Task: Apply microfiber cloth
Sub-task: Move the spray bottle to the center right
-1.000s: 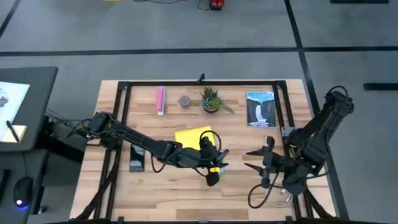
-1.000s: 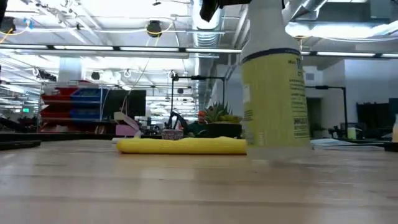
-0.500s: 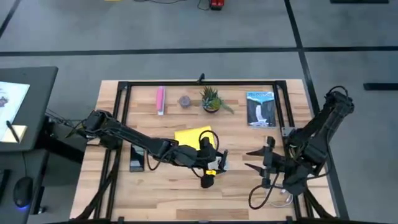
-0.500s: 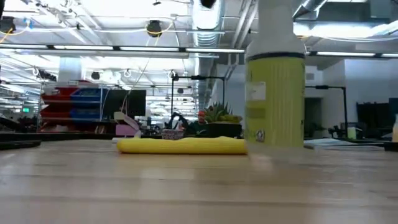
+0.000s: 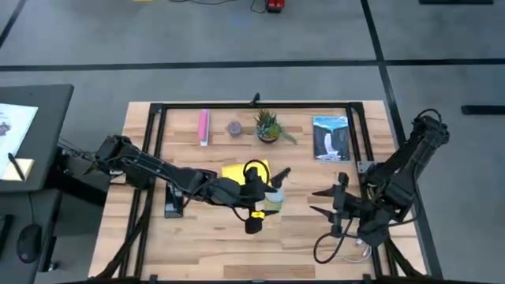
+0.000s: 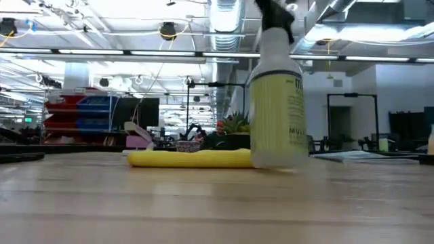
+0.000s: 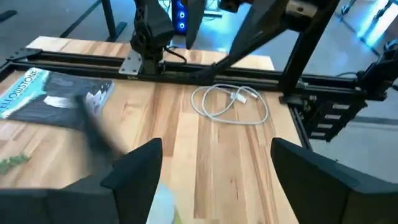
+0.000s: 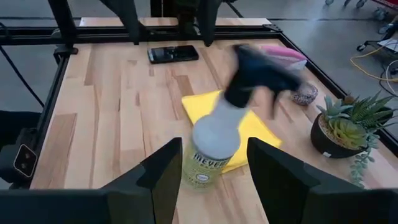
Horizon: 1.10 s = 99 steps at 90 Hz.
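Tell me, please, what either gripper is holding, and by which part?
Nothing, it seems: the left gripper stands open by the upright spray bottle, and the right gripper is open and empty.

"MEYER'S" on spray bottle (image 8: 210,155) label, "YELLOWSTONE" on book (image 7: 50,96) cover

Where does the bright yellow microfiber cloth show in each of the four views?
High view: the bright yellow microfiber cloth lies mid-table, partly under the left arm.
Low view: a flat yellow strip left of centre.
Left wrist view: not in it.
Right wrist view: centre.
Shared landmark: the yellow-labelled spray bottle standing by the cloth.
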### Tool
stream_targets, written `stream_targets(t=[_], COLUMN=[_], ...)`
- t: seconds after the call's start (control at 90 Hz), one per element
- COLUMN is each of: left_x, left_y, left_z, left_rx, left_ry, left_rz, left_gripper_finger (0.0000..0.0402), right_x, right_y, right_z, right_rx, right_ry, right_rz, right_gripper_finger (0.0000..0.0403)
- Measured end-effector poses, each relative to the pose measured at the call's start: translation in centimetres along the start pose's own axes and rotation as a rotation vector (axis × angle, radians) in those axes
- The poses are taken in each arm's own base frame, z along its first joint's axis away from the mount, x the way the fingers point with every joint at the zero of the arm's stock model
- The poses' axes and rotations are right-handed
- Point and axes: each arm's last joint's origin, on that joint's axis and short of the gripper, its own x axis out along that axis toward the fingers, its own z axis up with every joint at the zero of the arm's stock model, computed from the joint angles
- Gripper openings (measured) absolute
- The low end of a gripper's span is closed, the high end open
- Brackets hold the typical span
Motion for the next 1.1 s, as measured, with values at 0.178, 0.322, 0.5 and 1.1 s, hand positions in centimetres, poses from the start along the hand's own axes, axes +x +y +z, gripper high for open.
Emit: stream_targets(t=[0.178, 0.322, 0.5, 1.1], left_x=[-1.8, -3.6, -5.4, 3.2], left_y=[-0.7, -1.3, -1.8, 1.7], left_z=[0.9, 1.0, 0.0, -7.8], left_rx=[0.024, 0.055, 0.097, 0.364], left_ry=[-0.013, 0.038, 0.149, 0.501], left_rz=[-0.028, -0.018, 0.046, 0.072], left_gripper_finger=[0.0279, 0.0279, 0.0279, 0.0279], right_x=[0.2, 0.4, 1.6, 6.9], right_y=[-0.1, 0.1, 1.8, 8.7], right_z=[0.1, -0.1, -1.5, -9.0], right_rx=[0.003, -0.005, -0.045, 0.094], right_ry=[0.005, 0.010, 0.152, 0.382], right_rz=[-0.008, -0.012, 0.089, 0.043], right_gripper_finger=[0.0170, 0.0170, 0.0170, 0.0170])
